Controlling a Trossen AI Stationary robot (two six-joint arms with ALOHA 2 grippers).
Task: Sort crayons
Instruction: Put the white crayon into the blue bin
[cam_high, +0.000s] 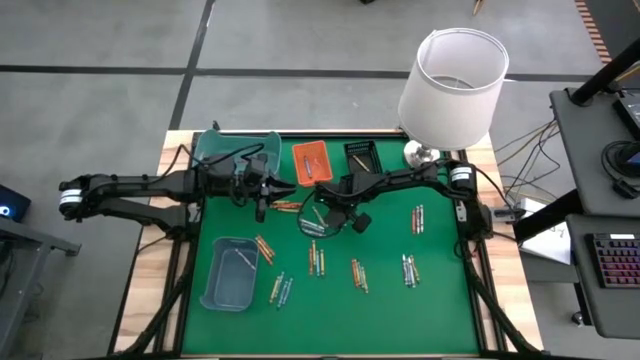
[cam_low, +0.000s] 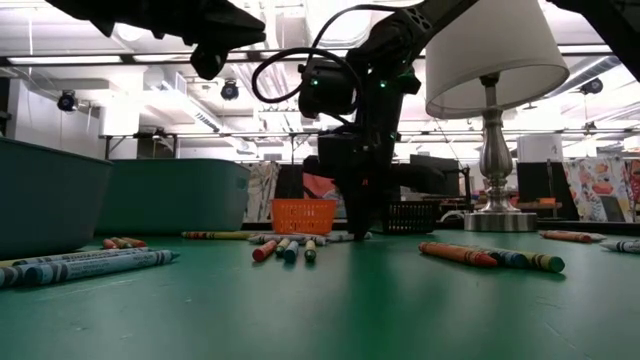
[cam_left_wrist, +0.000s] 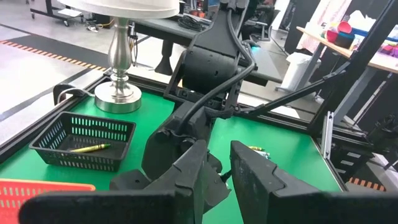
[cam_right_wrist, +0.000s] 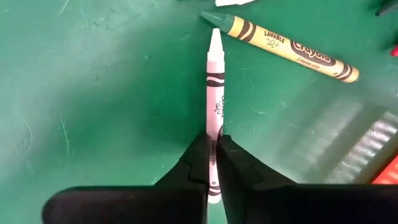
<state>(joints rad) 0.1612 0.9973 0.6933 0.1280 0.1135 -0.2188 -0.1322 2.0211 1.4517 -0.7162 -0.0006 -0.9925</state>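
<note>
The right gripper (cam_right_wrist: 212, 163) is down at the green mat (cam_high: 440, 300) near the middle of the table, and its jaws are clamped on a white crayon (cam_right_wrist: 215, 93) that lies flat, the fingers pinching it near one end while most of its length sticks out ahead. A yellow-green crayon (cam_right_wrist: 287, 47) lies just beyond its tip, near but not touching as far as I can see. Other crayons (cam_high: 360, 273) sit in small clusters across the mat, and one yellow crayon (cam_left_wrist: 90, 148) is already in the black tray (cam_left_wrist: 81, 140). The orange tray (cam_high: 311, 160) and a teal bin (cam_high: 230, 272) wait nearby.

The left gripper (cam_left_wrist: 217, 171) hangs above the mat close to the right arm, jaws a little apart and holding nothing that I can see.

The grip is well off-centre, so I would lift straight up and slowly; a quick swing could make the crayon pivot or slip between the fingers. Rising clear before moving sideways should keep the long free end from dragging into the yellow-green crayon. With the two arms so close together, the carry path ought to bend away from the left arm. Over the chosen tray, lowering close to its floor before letting go would keep the crayon from bouncing out.
</note>
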